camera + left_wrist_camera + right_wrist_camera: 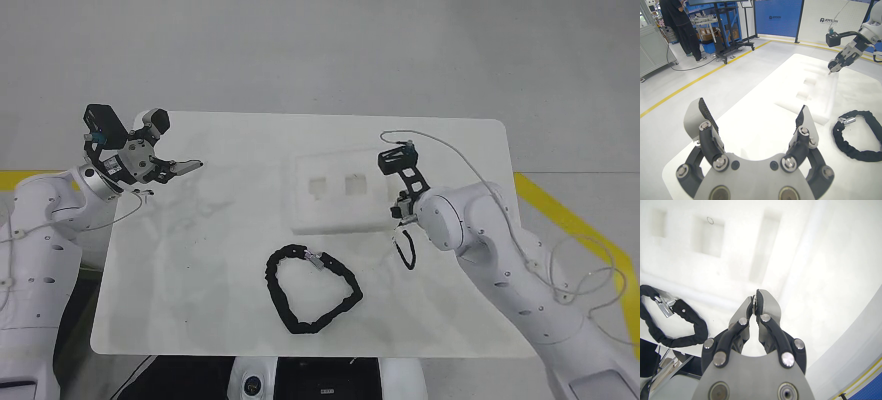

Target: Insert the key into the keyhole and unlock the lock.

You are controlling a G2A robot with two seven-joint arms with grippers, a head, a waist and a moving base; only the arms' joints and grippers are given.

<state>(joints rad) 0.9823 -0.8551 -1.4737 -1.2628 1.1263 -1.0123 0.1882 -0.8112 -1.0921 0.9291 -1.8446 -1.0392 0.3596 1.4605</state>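
Note:
A black fabric-covered chain lock (310, 290) lies in a loop near the table's front middle, its chrome lock body (316, 259) at the loop's far side; it also appears as the chain lock (857, 136) and the chrome lock body (665, 308). My right gripper (754, 303) is shut on a small metal key (754, 302), held well above the near right corner of the white foam tray (345, 195). In the left wrist view the right gripper (831, 71) points a thin tip down at the foam. My left gripper (751, 111) hangs open over the table's far left corner (190, 165).
The foam tray (734, 272) has three rectangular pockets; a small wire ring (710, 220) lies in the middle one. The white table (200, 290) has bare surface left of the chain. Racks, a screen stand and a standing person are far off beyond the table.

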